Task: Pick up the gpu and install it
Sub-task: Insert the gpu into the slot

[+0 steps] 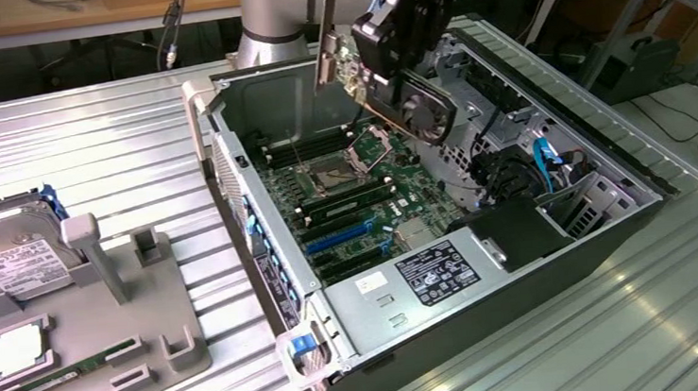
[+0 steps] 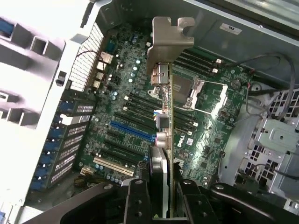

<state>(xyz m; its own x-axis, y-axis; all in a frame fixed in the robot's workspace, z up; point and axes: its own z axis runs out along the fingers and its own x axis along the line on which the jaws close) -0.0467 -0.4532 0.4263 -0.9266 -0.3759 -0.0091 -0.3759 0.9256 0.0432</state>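
The gpu [image 1: 428, 109] is in the upper middle of the exterior view, held in the air above the open computer case [image 1: 598, 150] and clear of everything inside it. The claw [image 1: 387, 74] is closed on it. In the wrist view its black fingers [image 2: 138, 200] stand on either side of the card's edge and pinch it between them. The card hangs tilted, with its round fan face turned toward the exterior camera. Its silver bracket [image 1: 327, 38] stands nearly upright at the end toward the exterior view's left. The grey arm [image 1: 270, 13] rises behind it at the top of the frame.

The case lies on its side across the middle of the exterior view on a ribbed metal worktop [image 1: 92, 152]. Its side panel is off and the green motherboard [image 1: 349, 191] is exposed. In the wrist view the card is seen edge-on over that board, with a blue expansion slot [image 2: 133, 133] and a white slot [image 2: 112, 166] just to one side of it. The processor socket [image 2: 187, 88] is on the other side.

At the lower left of the exterior view a grey fixture tray [image 1: 144, 308] sits on the worktop, well apart from the case. It carries a hard drive [image 1: 7, 268] with a white label, a square processor chip [image 1: 15, 350] and a slim green memory stick [image 1: 86, 365].
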